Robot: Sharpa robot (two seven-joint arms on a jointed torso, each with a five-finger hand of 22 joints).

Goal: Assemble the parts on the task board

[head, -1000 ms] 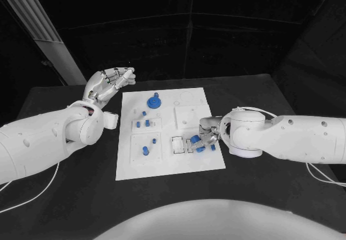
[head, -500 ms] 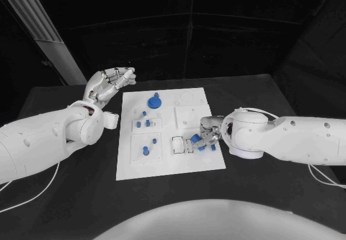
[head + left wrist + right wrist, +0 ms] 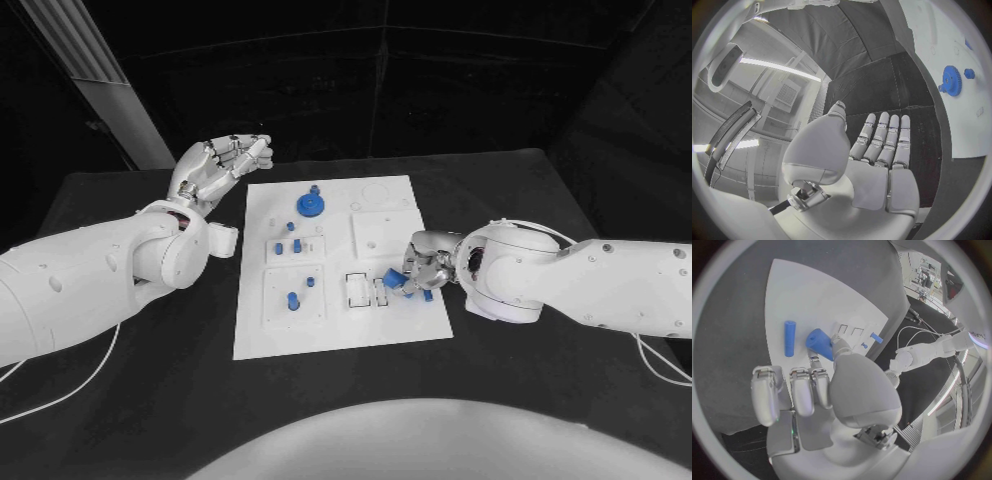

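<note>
The white task board (image 3: 335, 322) lies in the middle of the table. My right hand (image 3: 418, 272) is low over the board's right side. In the right wrist view its thumb and a curled finger close on a blue wedge-shaped part (image 3: 819, 343) that sits on the board (image 3: 811, 300). A blue rod (image 3: 789, 338) lies loose beside it. My left hand (image 3: 216, 166) is raised off the board's far left corner, fingers straight and apart (image 3: 882, 142), holding nothing.
A blue gear (image 3: 309, 205) stands near the board's far end and also shows in the left wrist view (image 3: 951, 80). Small blue parts sit in the left column (image 3: 284, 245) (image 3: 293, 298). Rectangular frames (image 3: 356, 290) lie just left of my right hand.
My right arm has drawn slightly to the right, and the hand has turned over the blue parts. The left hand has not moved.
</note>
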